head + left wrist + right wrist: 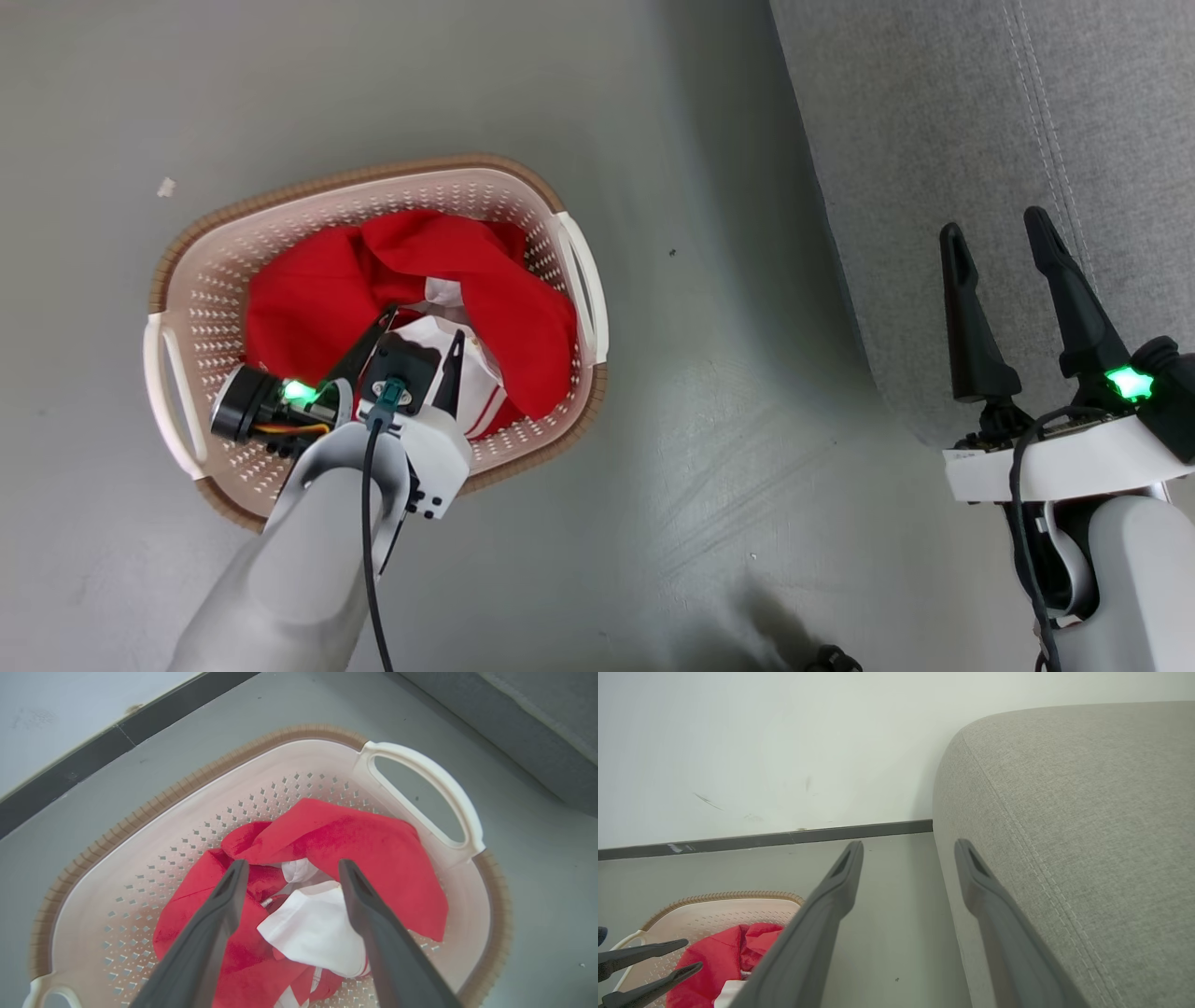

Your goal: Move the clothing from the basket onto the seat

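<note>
While the left end effector (422, 327) hangs with its fingers spread wide over the red clothing (317, 289), it grips nothing. The clothing lies bunched inside the basket (551, 201), which stands on the grey floor (709, 420). Further right, the right end effector (994, 227) is likewise wide apart and empty, over the edge of the seat (1120, 112).

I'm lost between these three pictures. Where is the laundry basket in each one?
Head view: basket left of centre.
Left wrist view: basket across the middle, close up.
Right wrist view: basket in the lower left corner.
Shared landmark: the red clothing inside it.
</note>
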